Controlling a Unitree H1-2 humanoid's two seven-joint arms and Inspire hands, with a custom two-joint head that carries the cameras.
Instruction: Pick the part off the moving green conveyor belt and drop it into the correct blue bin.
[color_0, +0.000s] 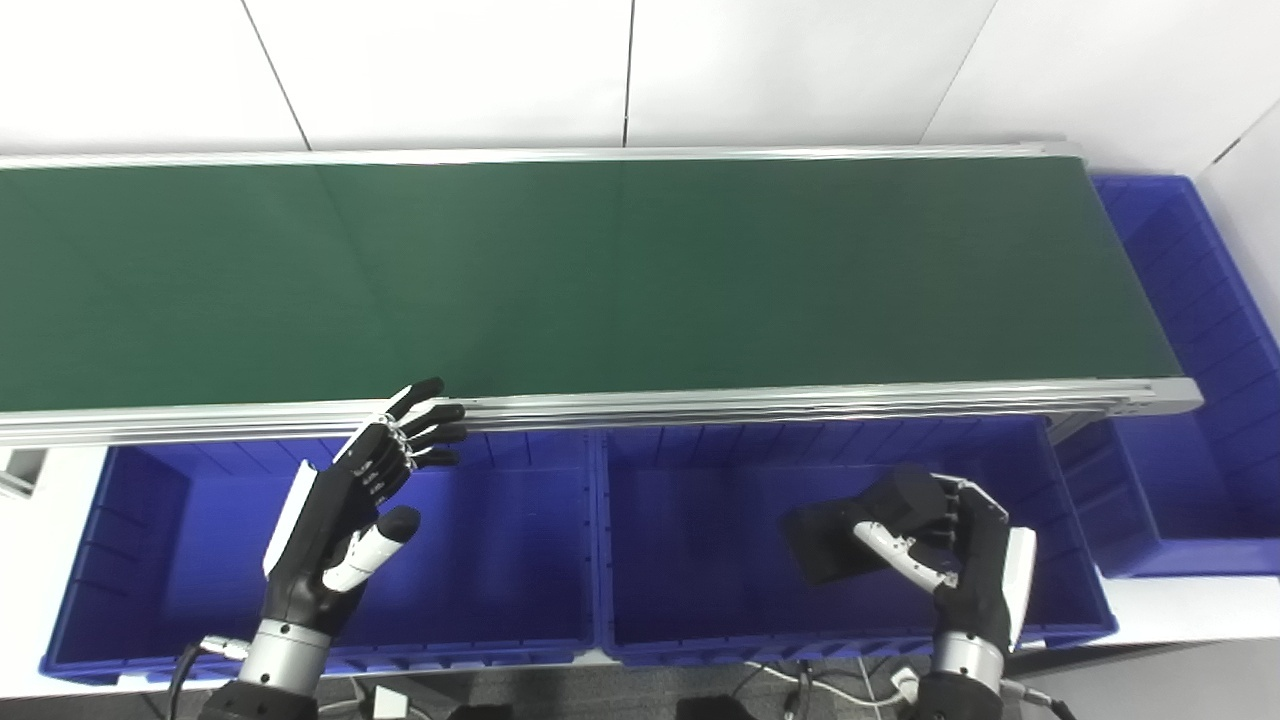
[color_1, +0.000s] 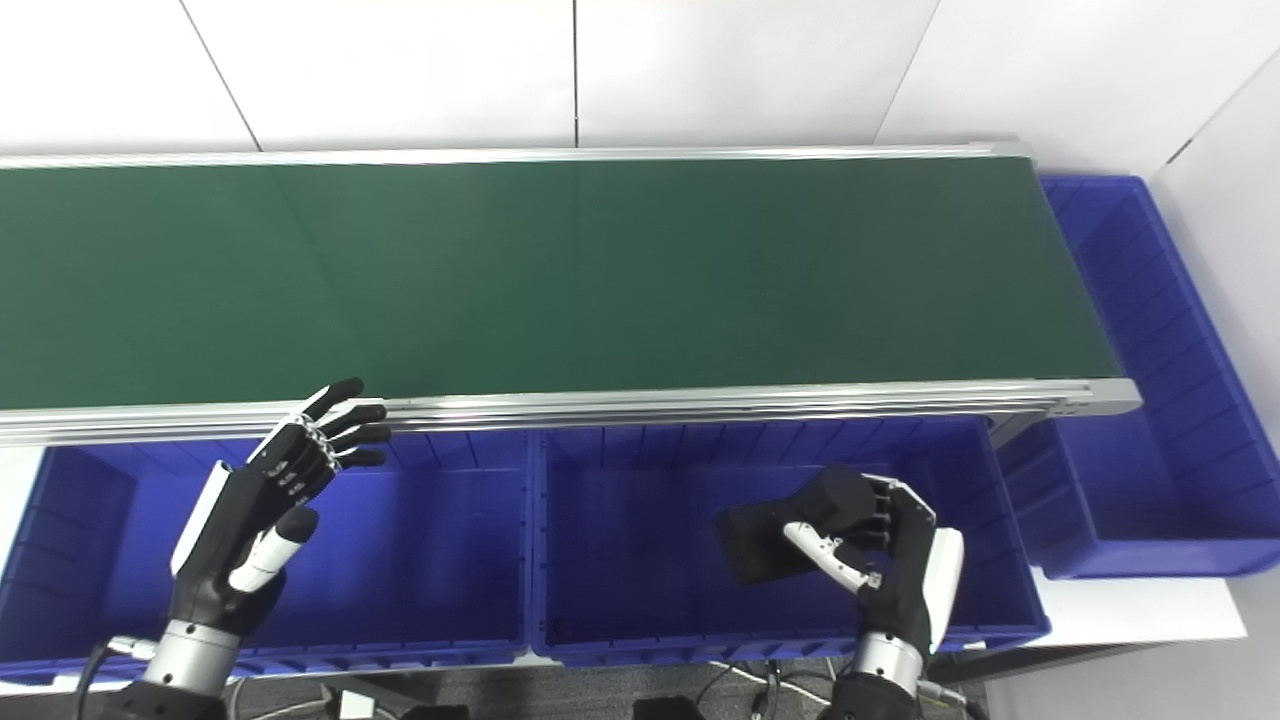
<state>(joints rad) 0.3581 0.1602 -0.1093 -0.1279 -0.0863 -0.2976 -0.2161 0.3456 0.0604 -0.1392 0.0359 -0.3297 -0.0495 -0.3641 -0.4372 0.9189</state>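
Nearest the viewer, the right hand hangs over the middle blue bin, its fingers curled around a flat black part that juts out toward the bin's centre; the part is thus off the belt, held in the air above the bin's open floor and touching neither wall nor bottom so far as can be seen. The grip appears chosen for release: the part sits inside the bin's outline, so a simple loosening of the fingers should, by judgement, let it fall in. Whether this is the correct bin cannot be told from the scene. To the left of that bin, the left hand waits above the left blue bin, fingers spread and straight, holding nothing, its fingertips close to the silver front rail of the conveyor. Behind the middle bin runs the green conveyor belt, bare of parts along its visible length. Past the belt's right-hand end lies a third blue bin, set crosswise. Room for movement is widest straight down into the middle bin; the rail behind and the shared wall between the two front bins are the edges to avoid.
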